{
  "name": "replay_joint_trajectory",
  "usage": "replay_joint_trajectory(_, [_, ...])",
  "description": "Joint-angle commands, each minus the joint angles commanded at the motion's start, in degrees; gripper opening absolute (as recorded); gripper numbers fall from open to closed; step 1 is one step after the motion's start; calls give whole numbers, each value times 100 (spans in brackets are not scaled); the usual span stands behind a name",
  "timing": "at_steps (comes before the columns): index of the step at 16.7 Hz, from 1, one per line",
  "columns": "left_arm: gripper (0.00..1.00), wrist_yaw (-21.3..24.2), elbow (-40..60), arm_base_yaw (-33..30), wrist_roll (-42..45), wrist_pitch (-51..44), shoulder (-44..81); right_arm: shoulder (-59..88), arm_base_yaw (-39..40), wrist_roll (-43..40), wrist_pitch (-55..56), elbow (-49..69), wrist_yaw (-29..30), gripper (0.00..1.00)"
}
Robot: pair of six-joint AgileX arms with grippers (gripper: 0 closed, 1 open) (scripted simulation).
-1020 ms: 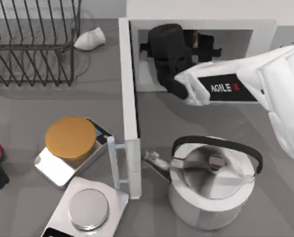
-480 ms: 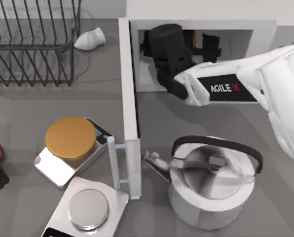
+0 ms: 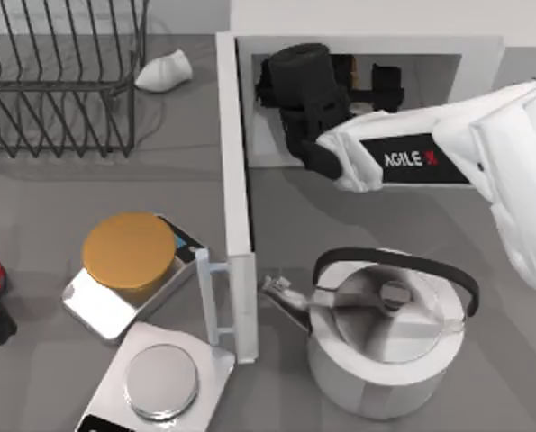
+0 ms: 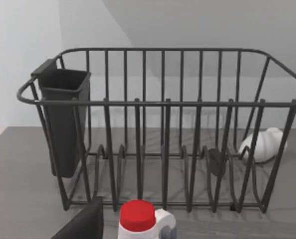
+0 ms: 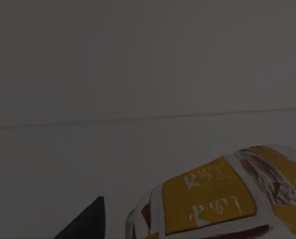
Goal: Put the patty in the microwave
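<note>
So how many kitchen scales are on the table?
2. One silver scale carries the smooth orange-brown disc; the other, with a bare round steel pan, sits just nearer the front, beside the white microwave's open door.

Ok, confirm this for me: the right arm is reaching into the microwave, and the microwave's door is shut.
One thing is wrong: the door is open, not shut. The top view shows it swung out from the microwave toward the front of the table, with its bar handle on the left side. The rest holds: the right gripper is reaching into the cavity.
</note>
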Motion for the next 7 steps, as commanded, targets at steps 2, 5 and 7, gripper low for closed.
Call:
replay_joint_trajectory(2, [100, 0, 0, 0, 0, 0, 0, -269, 0, 2, -412, 144, -5, 100])
replay_joint_trajectory(5, [100, 0, 0, 0, 0, 0, 0, -632, -3, 5, -1030, 346, -7, 100])
replay_joint_trajectory(7, [100, 0, 0, 0, 0, 0, 0, -729, 1, 6, -1162, 400, -13, 100])
